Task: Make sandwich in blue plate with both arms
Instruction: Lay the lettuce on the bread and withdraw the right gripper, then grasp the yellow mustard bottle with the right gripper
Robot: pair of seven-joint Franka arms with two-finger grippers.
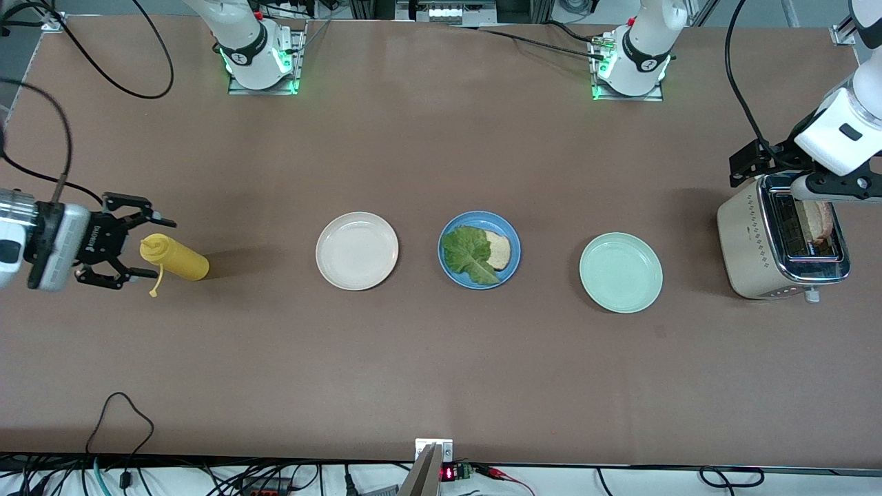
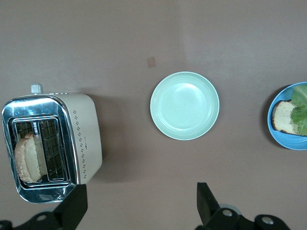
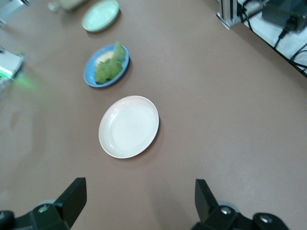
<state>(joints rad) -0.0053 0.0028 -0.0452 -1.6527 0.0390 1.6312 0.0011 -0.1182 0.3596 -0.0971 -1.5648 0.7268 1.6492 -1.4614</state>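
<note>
Blue plate [image 1: 510, 234] sits mid-table, between cream-white plate [image 1: 357, 250] (toward right arm's end) and mint-green plate [image 1: 621, 272] (toward left arm's end). On it: one bread slice [image 1: 499, 250] w/ crinkled lettuce leaf [image 1: 468, 253] draped over most of it. Sandwich is half built, top slice missing.

2nd bread slice [image 1: 818, 222] stands upright in a slot of the toaster [image 1: 751, 248] at left arm's end of table, crust edge poking out the top.

Left gripper [image 2: 139, 206] hovers over the table just beside the toaster, fingers spread wide, holding nothing; in its wrist view the toaster slot and toast [image 2: 26, 158] are in sight. Right gripper [image 1: 114, 241] is at right arm's end, jaws wide open, empty, level w/ a yellow squeeze bottle [image 1: 176, 257] standing upright, cap end up.

Handling, as a guess: toast is light, stiff-ish but crumbly, so a hard pinch could crack or dent it. Best hold prob. across the flat faces at the exposed top edge, then lift straight up so it doesn't catch on the slot wires. Lettuce is limp, light, slides easily; setting the top slice down flat should pin it, a sideways drag would pull it off. Bottle is soft plastic, smooth, rolls when on its side; grip round the body, not the cap.
</note>
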